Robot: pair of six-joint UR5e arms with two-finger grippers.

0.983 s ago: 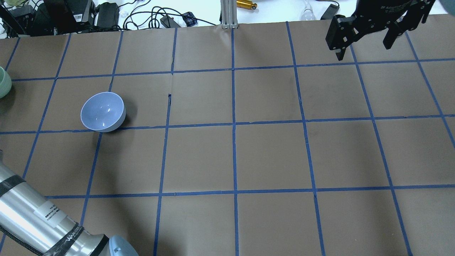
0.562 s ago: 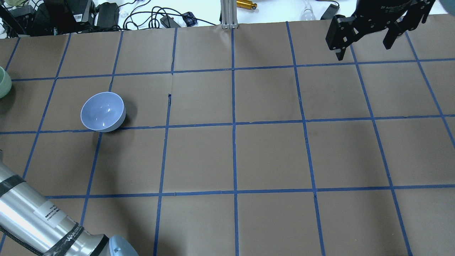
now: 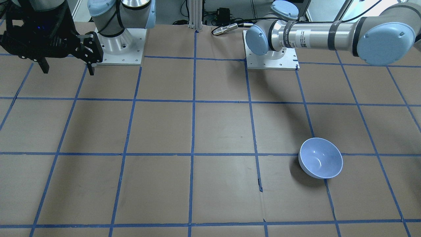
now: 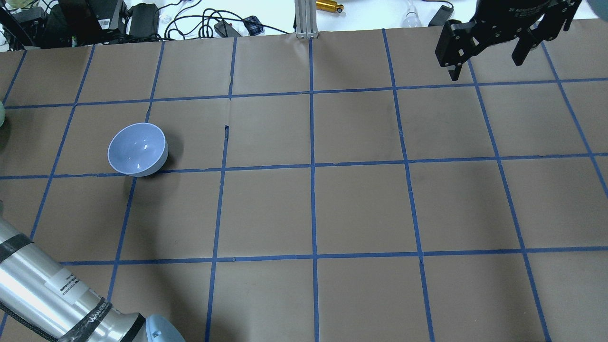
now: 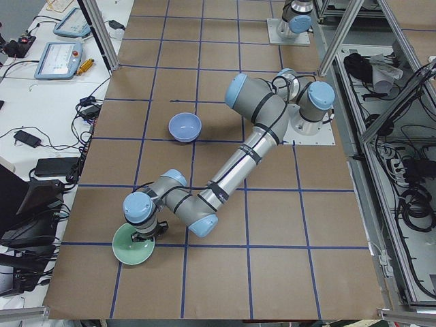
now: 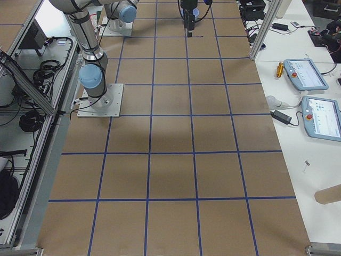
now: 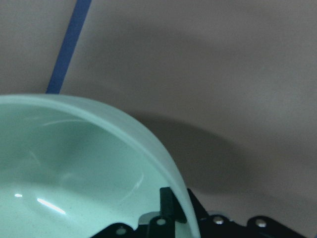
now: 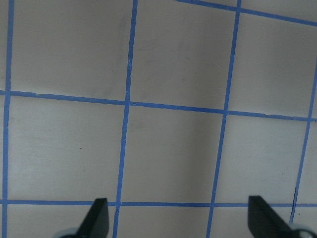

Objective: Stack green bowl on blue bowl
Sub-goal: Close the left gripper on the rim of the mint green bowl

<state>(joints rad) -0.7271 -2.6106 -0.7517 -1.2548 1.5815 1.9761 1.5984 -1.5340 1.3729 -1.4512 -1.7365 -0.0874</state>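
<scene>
Green bowl (image 7: 74,163): rim pinched in left gripper (image 7: 181,203), table's left end; slid almost out of overhead since second ago. Judged lift not yet begun; blue bowl (image 4: 137,149) well apart. Right gripper (image 8: 178,200): wide open, empty.

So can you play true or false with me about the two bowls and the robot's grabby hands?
1. The blue bowl has nothing in it. True.
2. The green bowl sits inside the blue bowl. False: the two are well apart, and the green bowl is near the end of the table on the robot's left.
3. The right gripper is carrying a bowl. False: it is open and empty, up above the table.
4. The left gripper is at the green bowl's rim. True: one finger is inside the rim and the other is outside it.
</scene>
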